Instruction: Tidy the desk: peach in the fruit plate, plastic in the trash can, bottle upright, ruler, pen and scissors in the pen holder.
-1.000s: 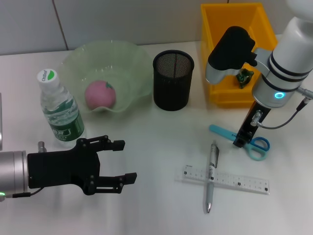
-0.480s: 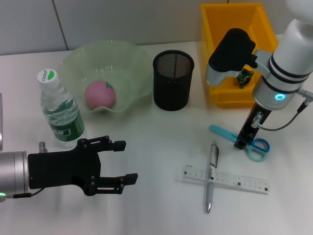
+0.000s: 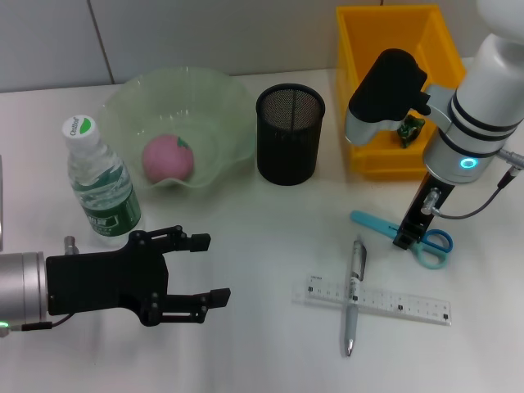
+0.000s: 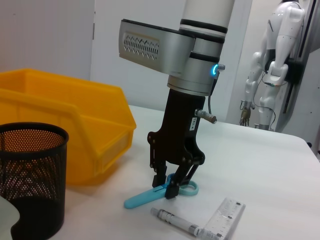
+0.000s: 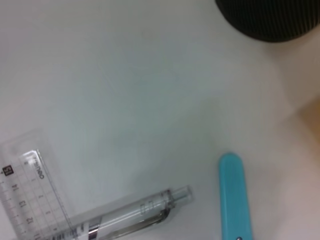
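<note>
**Right end effector down on the scissors**

Nearest us, the left end effector (image 3: 196, 270) hangs idle over the bare counter (image 3: 262, 360), its 2 fingers apart and holding nothing. Just beyond, the pen (image 3: 354, 295) lies crossed over the clear ruler (image 3: 393, 302). Further right, the right end effector (image 4: 170, 182) stands upright on the blue scissors (image 4: 150, 195), fingers straddling them near the handle rings; they have already pinched.

We judge the scissors stiff, light and slippery on this smooth counter, so a hold at the pivot beside the rings looks safest.

Beyond stand the upright bottle (image 3: 98, 184), the mesh pen holder (image 3: 290, 135) and the yellow bin (image 3: 393, 90). The peach (image 3: 168, 158) already sits in the fruit plate (image 3: 221, 98). Open room lies between scissors and holder.
</note>
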